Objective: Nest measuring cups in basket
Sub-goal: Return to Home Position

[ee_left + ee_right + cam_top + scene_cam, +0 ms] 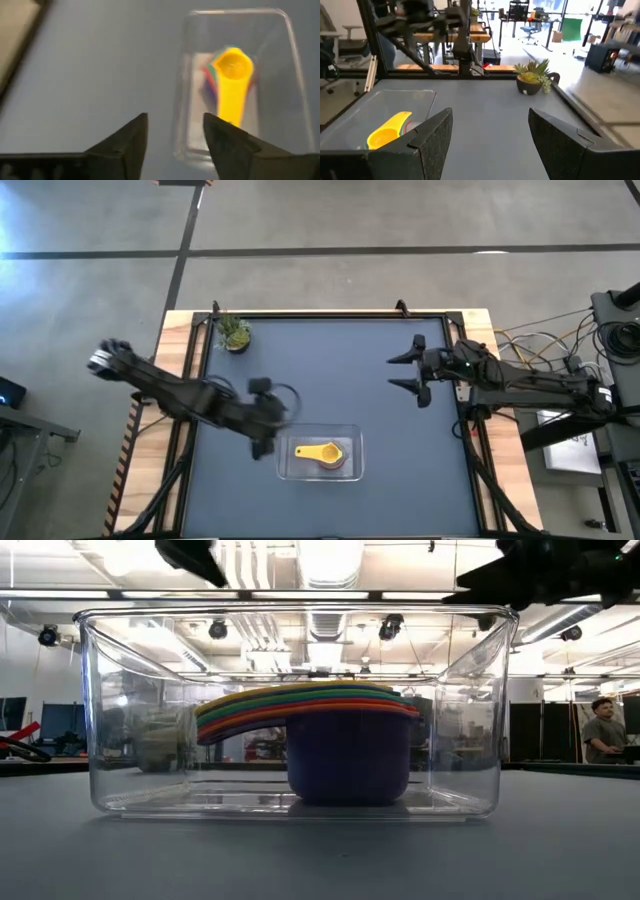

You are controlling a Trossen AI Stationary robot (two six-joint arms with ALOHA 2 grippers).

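- Right up front, the clear basket (120, 740) sits on the desk (320, 860). Inside, the measuring cups (348, 760) are nested in 1 compact stack, purple bowl lowest, yellow cup (322, 452) on top.
- The left hand (175, 127) hovers just beside the basket, fingers apart and empty. The job looks done.
- The right hand (392, 373) waits well apart, spread and empty too.

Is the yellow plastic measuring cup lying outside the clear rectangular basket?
No, the yellow plastic measuring cup sits inside the clear plastic basket.
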